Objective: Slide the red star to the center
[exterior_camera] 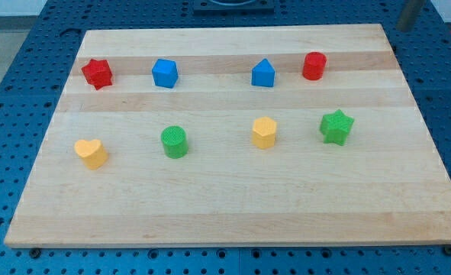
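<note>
The red star (97, 73) lies near the top left corner of the wooden board (225, 202). My rod shows at the view's top right, off the board past its corner. Its lower end, my tip (407, 29), is far to the right of the red star and touches no block. The closest block to the tip is the red cylinder (314, 66).
In the top row a blue cube (165, 73) and a blue house-shaped block (263, 73) lie between the red star and the red cylinder. The lower row holds a yellow heart (91, 153), a green cylinder (175, 142), a yellow hexagon (264, 132) and a green star (336, 127).
</note>
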